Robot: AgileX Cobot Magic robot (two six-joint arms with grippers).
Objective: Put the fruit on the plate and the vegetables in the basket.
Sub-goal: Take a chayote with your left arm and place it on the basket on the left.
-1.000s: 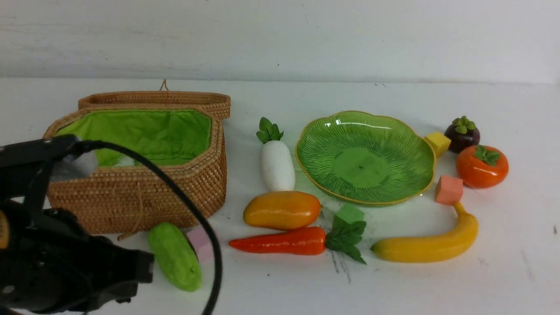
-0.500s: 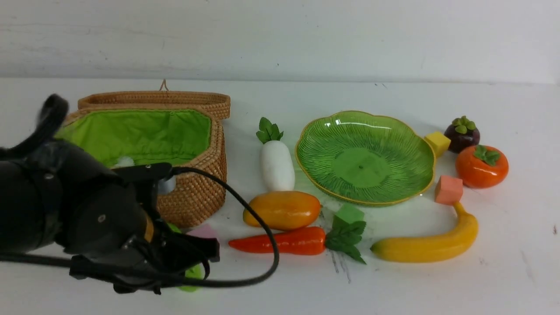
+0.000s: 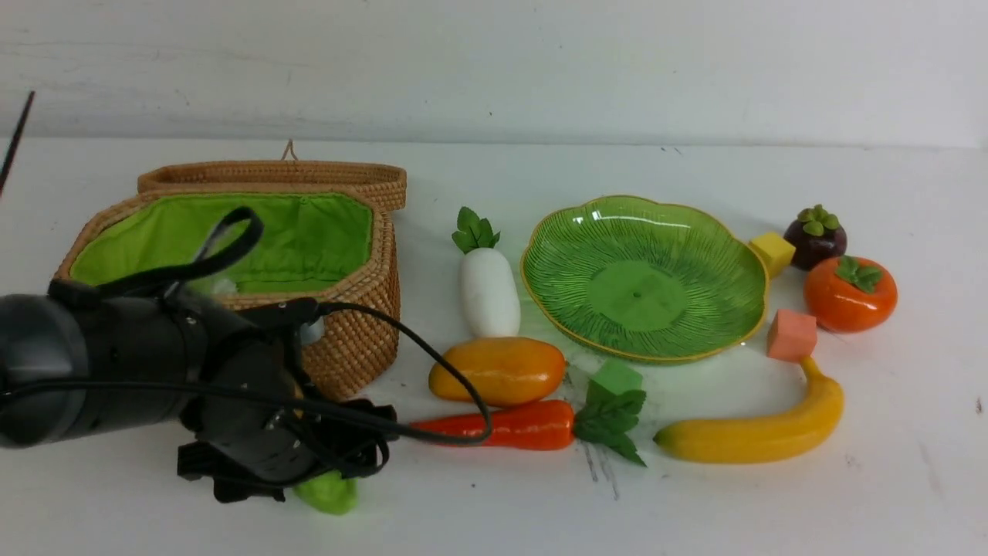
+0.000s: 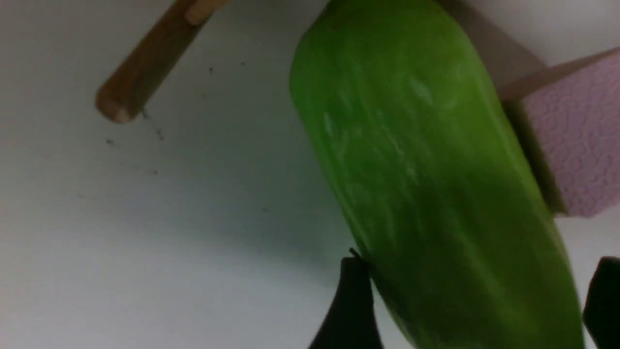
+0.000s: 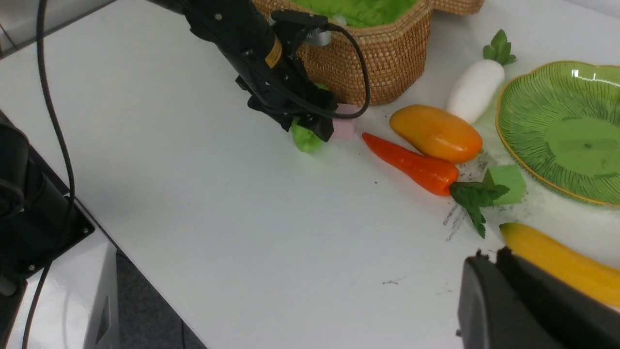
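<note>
Down at the left end effector (image 4: 477, 305): spread wide, straddling the cucumber (image 4: 416, 160), one black finger (image 4: 353, 300) against its flank and the other just off the far side. Not closed on anything yet. Has swung in from the near left within the last second and now covers most of a cucumber seen in full a second ago, lying on the desk (image 3: 772, 510) in front of the basket (image 3: 347, 347). Reads as the end of the approach and the start of the first grasp. Calls next for a squeeze, then a lift over the wicker wall into the green lining. No fruit on the plate (image 3: 644, 270).

From the left wrist: shows the finger gap, a pink foam cube (image 4: 571, 140) tight beside the cucumber, and a wooden peg (image 4: 145, 63). Shows nothing else.

From the front: hides the jaws behind the arm's black body and leaves only the cucumber's near tip. Lays out the rest, though: radish (image 3: 488, 289), mango (image 3: 498, 371) and carrot (image 3: 502, 425) between basket and plate, banana (image 3: 752, 436) in front of the plate, persimmon (image 3: 849, 293) and mangosteen (image 3: 814, 235) to its right.

From the right wrist: gives the right end effector (image 5: 528, 300) only as a dark block near the banana. Cannot tell whether wide or narrow.
</note>
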